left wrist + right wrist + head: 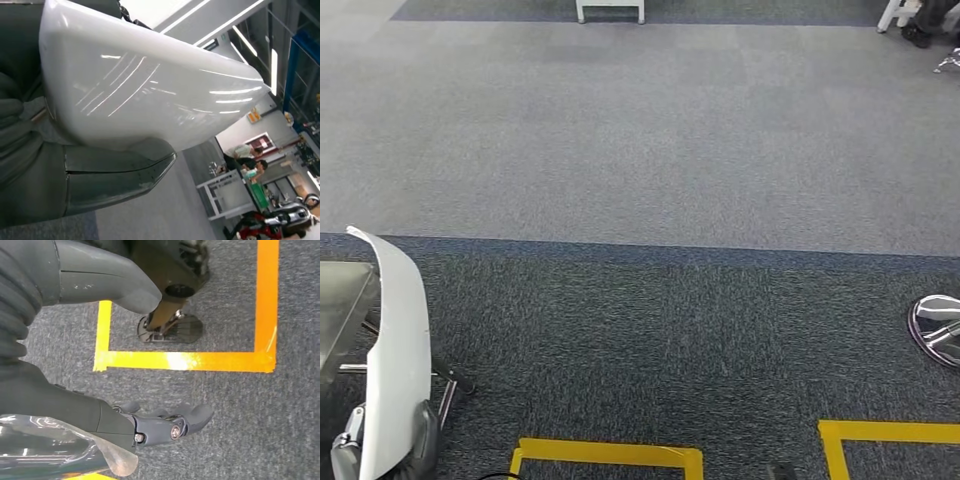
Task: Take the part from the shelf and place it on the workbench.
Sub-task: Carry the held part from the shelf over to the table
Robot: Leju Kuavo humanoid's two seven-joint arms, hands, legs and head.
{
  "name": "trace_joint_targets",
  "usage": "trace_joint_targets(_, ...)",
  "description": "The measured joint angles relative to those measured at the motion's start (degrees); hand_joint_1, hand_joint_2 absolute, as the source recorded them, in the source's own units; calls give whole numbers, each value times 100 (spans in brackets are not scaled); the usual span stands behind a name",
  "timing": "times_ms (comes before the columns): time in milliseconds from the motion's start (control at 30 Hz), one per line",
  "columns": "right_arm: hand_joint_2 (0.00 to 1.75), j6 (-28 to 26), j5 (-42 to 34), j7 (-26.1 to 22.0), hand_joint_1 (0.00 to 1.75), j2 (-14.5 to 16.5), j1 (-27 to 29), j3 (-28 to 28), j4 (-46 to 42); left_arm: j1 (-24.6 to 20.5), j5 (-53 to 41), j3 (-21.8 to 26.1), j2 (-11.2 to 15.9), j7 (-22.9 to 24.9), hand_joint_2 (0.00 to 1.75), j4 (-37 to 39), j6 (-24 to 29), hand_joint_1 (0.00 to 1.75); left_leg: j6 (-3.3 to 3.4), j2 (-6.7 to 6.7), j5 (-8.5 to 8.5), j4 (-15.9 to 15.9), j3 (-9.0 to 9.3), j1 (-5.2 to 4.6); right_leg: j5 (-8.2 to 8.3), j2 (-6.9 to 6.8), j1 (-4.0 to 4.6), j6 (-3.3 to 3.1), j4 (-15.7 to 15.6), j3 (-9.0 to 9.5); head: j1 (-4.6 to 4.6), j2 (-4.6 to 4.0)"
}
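Head view shows the left robot hand low at the left edge, gripping the bottom end of a white curved part that stands upright above the dark carpet. Left wrist view shows the thick grey thumb pressed under the glossy part. Right wrist view shows the right robot hand hanging over the carpet with fingers apart, holding nothing, near yellow floor tape.
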Motion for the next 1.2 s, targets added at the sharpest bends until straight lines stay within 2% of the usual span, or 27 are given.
trace_joint_targets(33,175,1,3,-2,0,4,-19,-1,0,9,3,4,2,0,175,-14,1,175,41,-55,8,-16,4,2,-22,-3,-14,35,3,21,0,0)
trace_joint_targets(100,175,5,12,-13,0,12,-39,-2,0,5,21,12,8,0,175,-45,1,175,124,-163,39,-50,15,20,-200,218,-35,79,250,-68,20,0)
trace_joint_targets(167,175,11,18,-21,0,15,-27,-6,1,-18,44,23,13,0,175,-66,1,175,172,-277,49,-58,16,21,-565,525,-41,82,988,-428,50,0)
trace_joint_targets(200,175,14,19,-20,0,17,-14,-9,1,-26,52,27,15,0,175,-68,1,175,184,-345,47,-58,15,11,-716,592,-40,76,1405,-647,57,0)
trace_joint_targets(233,175,16,22,-19,0,19,-3,-13,2,-30,53,30,19,0,175,-68,1,175,189,-420,44,-57,17,-2,-771,620,-38,65,1692,-822,58,0)
trace_joint_targets(267,175,16,30,-18,0,21,5,-15,2,-29,54,32,22,0,175,-68,0,175,192,-497,41,-55,23,-15,-709,633,-34,49,1767,-908,60,0)
trace_joint_targets(300,175,16,39,-11,0,21,6,-16,2,-29,54,34,26,0,175,-68,-1,175,193,-575,39,-53,33,-24,-533,651,-28,27,1606,-882,60,0)
trace_joint_targets(333,175,14,51,2,0,21,5,-17,2,-29,54,37,31,0,175,-69,-4,175,190,-655,36,-52,45,-29,-280,705,-21,0,1246,-761,60,0)
trace_joint_targets(400,175,4,73,48,0,21,4,-22,2,-30,55,45,39,0,175,-75,-13,175,170,-801,23,-36,42,-33,90,991,-23,-49,471,-459,56,0)
trace_joint_targets(433,175,-2,80,75,0,21,5,-25,2,-29,55,54,42,0,175,-82,-17,175,146,-868,23,-24,21,-27,165,1113,-24,-61,232,-354,56,0)
trace_joint_targets(467,175,-7,87,98,0,23,8,-28,2,-23,54,63,44,0,175,-89,-20,175,115,-936,28,-14,-8,-16,161,1180,-23,-70,138,-306,55,0)
trace_joint_targets(533,175,-9,101,122,0,32,5,-32,2,-5,51,85,46,0,175,-110,-19,175,48,-1032,35,3,-58,6,162,1073,-17,-97,96,-266,54,0)
trace_joint_targets(567,175,-9,107,123,0,38,1,-34,2,3,50,95,49,0,175,-122,-14,175,18,-949,-2,54,-86,2,167,998,-22,-123,76,-250,48,0)
trace_joint_targets(600,175,-9,112,123,0,42,-1,-37,1,3,48,103,51,0,175,-135,-9,175,-9,-806,-93,190,-147,-5,170,917,-29,-150,55,-230,37,0)
trace_joint_targets(667,175,-10,126,121,0,45,5,-44,0,-9,43,109,59,0,175,-150,-3,175,-63,-467,-424,800,-426,-5,152,740,-23,-198,36,-194,24,0)
trace_joint_targets(733,175,-9,142,121,0,46,12,-57,0,-6,39,110,68,0,175,-151,-4,175,-110,-368,-694,1509,-771,32,121,551,-11,-219,38,-170,22,0)
trace_joint_targets(767,175,-9,147,121,0,46,11,-64,0,2,38,111,72,0,175,-151,-4,175,-127,-354,-686,1646,-840,49,105,463,-9,-217,38,-156,21,0)
trace_joint_targets(800,175,-8,151,121,0,48,9,-72,0,9,38,113,75,0,175,-151,-4,175,-137,-336,-565,1549,-794,63,87,385,-8,-209,38,-135,20,0)
trace_joint_targets(833,175,-8,154,121,0,51,6,-76,0,12,38,113,77,0,175,-152,-4,175,-138,-286,-362,1241,-638,70,68,315,-8,-197,38,-106,20,0)
trace_joint_targets(900,175,-7,157,120,0,59,2,-79,0,6,38,114,83,0,175,-160,-4,175,-101,1,-33,460,-245,39,16,190,8,-154,44,-53,17,-1)
trace_joint_targets(933,175,-7,158,120,0,62,0,-80,0,-1,33,114,85,0,175,-166,-4,175,-67,128,29,200,-117,12,-9,132,22,-121,47,-32,19,-1)
trace_joint_targets(967,175,-7,160,118,0,62,-3,-82,0,-1,23,114,86,0,175,-173,-4,175,-32,206,23,77,-63,-16,-32,72,35,-88,49,-19,20,-1)
trace_joint_targets(1033,175,-7,160,113,0,68,-20,-86,0,24,1,121,90,0,175,-191,-3,175,36,111,1,43,-69,-37,-65,-59,43,-24,38,26,21,0)
trace_joint_targets(1067,175,-8,161,108,0,72,-30,-87,0,44,-7,124,90,-1,175,-203,-2,175,70,43,11,21,-64,-29,-103,-27,34,6,58,31,27,-1)
trace_joint_targets(1133,175,-8,163,102,0,76,-39,-90,0,54,-11,126,87,-1,175,-223,0,175,143,-89,37,-19,-43,2,-314,245,11,50,375,-107,57,-1)
trace_joint_targets(1167,175,-9,168,101,0,76,-36,-91,0,50,-11,125,85,-1,175,-228,0,175,169,-152,41,-24,-42,12,-484,432,0,60,727,-287,77,-1)
trace_joint_targets(1200,175,-10,175,102,0,76,-25,-92,1,44,-11,123,84,0,175,-230,-1,175,186,-226,41,-23,-45,13,-654,544,-4,65,1149,-508,87,0)
